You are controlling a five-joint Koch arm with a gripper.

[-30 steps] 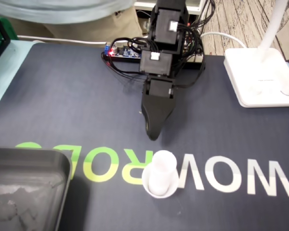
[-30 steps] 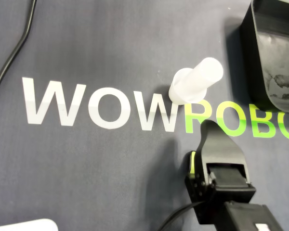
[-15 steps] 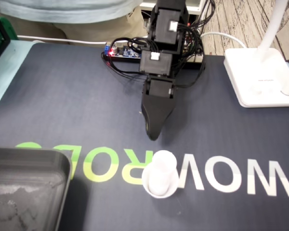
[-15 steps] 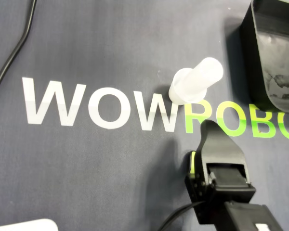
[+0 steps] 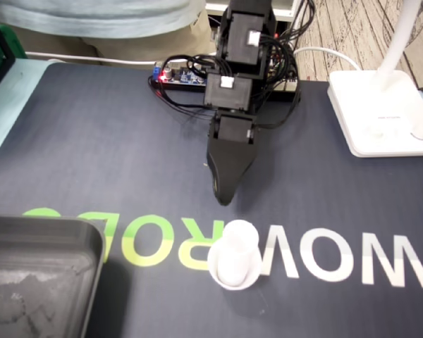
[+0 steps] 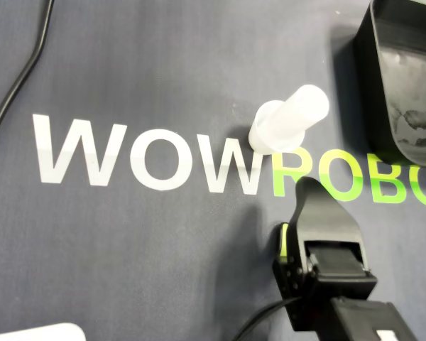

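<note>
Nothing changes over the last second: the gripper (image 5: 223,196) sits at the same spot in mid-frame of the fixed view, just above the white stepped cylinder (image 5: 234,255) and apart from it. The cylinder stands upright in the lower middle of the frame, on the mat (image 5: 92,141) lettering. Only one jaw tip shows in either view, so I cannot tell if the pincer is spread. The black tray (image 5: 42,274) is at lower left. I judge the approach stalled and the grasp not begun.

The small white plastic tube with a wide round base (image 5: 234,257) stands upright on the dark mat (image 5: 106,148), right on its big letters (image 5: 352,262).
</note>
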